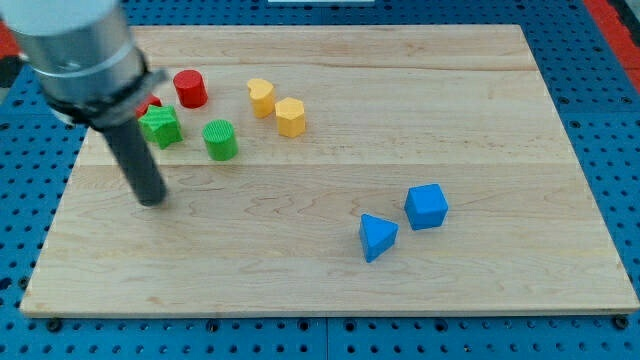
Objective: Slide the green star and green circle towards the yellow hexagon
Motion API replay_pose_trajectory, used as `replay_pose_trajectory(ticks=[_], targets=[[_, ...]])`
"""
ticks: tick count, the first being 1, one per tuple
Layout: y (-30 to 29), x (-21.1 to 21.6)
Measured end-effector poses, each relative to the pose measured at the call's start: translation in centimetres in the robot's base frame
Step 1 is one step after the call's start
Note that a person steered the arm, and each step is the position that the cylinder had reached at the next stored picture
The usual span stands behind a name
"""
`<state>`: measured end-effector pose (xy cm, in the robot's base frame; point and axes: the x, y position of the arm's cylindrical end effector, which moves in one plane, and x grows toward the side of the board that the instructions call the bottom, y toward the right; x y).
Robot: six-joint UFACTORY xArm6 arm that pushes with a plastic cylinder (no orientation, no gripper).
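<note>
Nearest the view's bottom, a blue triangular block and a blue cube sit just beside each other on the pale wooden tabletop, well apart from everything else. Further up on the view's left, my tip, the lower end of a straight dark rod with no hand on it to open or close, moves close to the wood below the green star block, near it but not touching. The green circle block stands just right of the star. Beyond, toward the view's right, lies the yellow hexagon block, touching a yellow heart-like block. Farthest up, a red cylinder stands, and another red block peeks from behind the arm.
</note>
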<state>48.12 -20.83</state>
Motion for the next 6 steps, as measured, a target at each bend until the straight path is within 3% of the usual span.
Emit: replay_pose_trajectory(ticks=[1, 6], targets=[[-4.9, -3.3], [-5.2, -6.0]])
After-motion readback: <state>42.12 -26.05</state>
